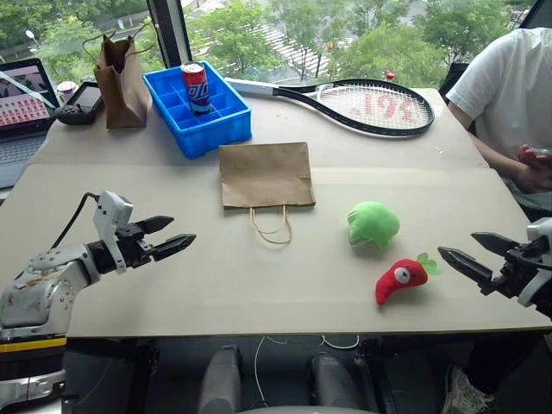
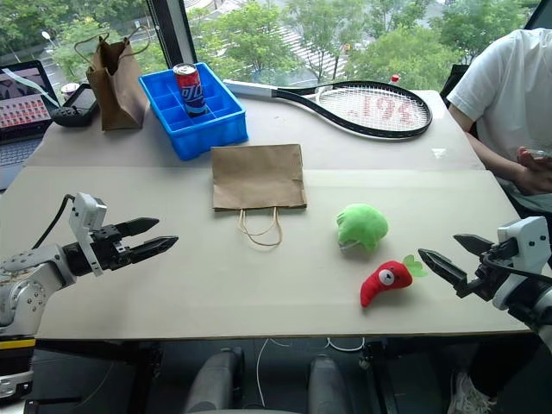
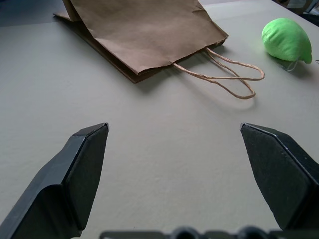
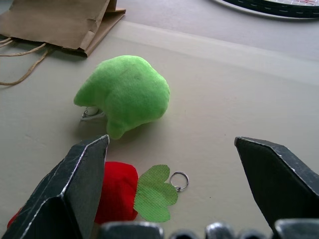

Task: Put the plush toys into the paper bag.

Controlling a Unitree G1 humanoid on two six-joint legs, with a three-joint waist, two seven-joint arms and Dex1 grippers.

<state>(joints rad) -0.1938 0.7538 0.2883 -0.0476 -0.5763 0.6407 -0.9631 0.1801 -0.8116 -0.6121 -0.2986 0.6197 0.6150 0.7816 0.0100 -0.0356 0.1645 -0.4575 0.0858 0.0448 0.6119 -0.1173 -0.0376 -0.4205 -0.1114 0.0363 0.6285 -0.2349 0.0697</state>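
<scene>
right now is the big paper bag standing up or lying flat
Lying flat: the paper bag is collapsed on the table, its handles spread toward the robot.

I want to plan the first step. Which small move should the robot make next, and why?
Probably the right gripper should move toward the red chili toy and close on it. Its jaws are open and empty, and that toy lies nearest to it. The paper bag still lies flat, so the open left gripper may need to open it.

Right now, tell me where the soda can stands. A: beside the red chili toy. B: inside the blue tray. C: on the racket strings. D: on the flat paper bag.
B: the soda can stands upright in a compartment of the blue tray.
</scene>
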